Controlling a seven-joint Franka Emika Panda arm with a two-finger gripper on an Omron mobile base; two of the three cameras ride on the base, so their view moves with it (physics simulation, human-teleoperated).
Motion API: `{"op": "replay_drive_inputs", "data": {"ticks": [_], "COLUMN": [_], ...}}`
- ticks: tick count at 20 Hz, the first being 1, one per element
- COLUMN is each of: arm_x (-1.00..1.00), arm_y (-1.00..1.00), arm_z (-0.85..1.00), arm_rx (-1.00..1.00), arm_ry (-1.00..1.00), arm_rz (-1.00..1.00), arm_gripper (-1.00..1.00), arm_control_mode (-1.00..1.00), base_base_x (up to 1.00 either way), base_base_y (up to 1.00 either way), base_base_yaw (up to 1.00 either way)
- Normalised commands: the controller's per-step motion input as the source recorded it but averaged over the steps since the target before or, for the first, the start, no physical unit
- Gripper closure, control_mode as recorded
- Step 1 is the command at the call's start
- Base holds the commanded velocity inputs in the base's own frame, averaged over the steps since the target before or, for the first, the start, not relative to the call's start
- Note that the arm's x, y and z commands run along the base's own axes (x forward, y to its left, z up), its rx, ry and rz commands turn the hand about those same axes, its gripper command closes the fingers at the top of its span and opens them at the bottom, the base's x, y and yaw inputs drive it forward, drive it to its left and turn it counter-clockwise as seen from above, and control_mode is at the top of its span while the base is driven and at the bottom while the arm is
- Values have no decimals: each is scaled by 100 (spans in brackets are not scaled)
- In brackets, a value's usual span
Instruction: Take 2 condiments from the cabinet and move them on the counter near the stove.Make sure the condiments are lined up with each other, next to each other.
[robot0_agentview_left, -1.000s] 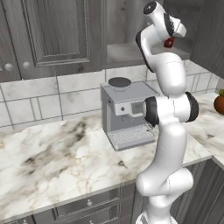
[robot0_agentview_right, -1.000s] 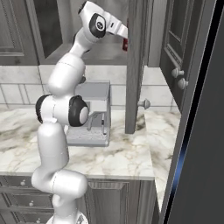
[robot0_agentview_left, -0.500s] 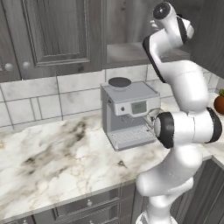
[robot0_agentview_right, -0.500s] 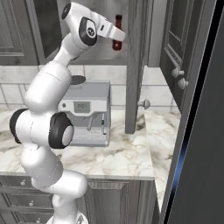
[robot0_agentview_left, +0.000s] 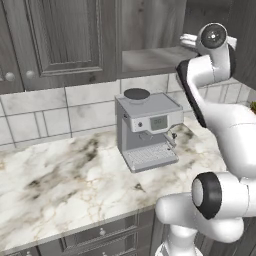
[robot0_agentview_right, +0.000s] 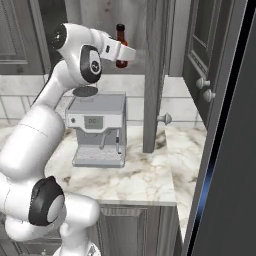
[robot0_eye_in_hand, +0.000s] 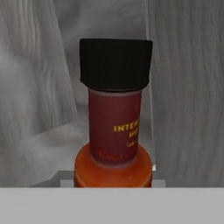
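A slim dark red sauce bottle (robot0_agentview_right: 120, 37) with a black cap stands upright in my gripper (robot0_agentview_right: 121, 56), which is shut on its lower body. Both hang above the coffee machine, just left of the cabinet's open door (robot0_agentview_right: 152, 75). The hand view has the same bottle (robot0_eye_in_hand: 114, 127) close up: black cap, dark red neck with yellow lettering, orange shoulder, and grey wood grain behind it. The cabinet's open shelf compartment (robot0_agentview_left: 150, 57) sits behind my upper arm. Below lies the marble counter (robot0_agentview_left: 75, 185). The stove is out of view.
A boxy silver coffee machine (robot0_agentview_left: 147, 130) (robot0_agentview_right: 97, 130) stands on the counter right under the hand. The open door's knob (robot0_agentview_right: 165, 119) juts out at machine height. A second door with knobs (robot0_agentview_right: 205, 87) and a dark tall panel (robot0_agentview_right: 235, 150) close off the right.
The gripper has carried the red bottle left and a little lower, away from the open door and over the coffee machine. My arm has swung and folded with it.
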Motion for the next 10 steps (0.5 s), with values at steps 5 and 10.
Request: {"op": "replay_drive_inputs", "data": {"ticks": [5, 10], "arm_x": [-100, -99], "arm_y": [37, 46], "arm_z": [14, 9], "arm_rx": [-5, -7], "arm_ry": [0, 0], "arm_rz": [29, 41], "arm_gripper": [100, 100], "arm_control_mode": [-100, -100], "base_base_x": [0, 0], "base_base_y": [0, 0], "base_base_yaw": [0, 0]}}
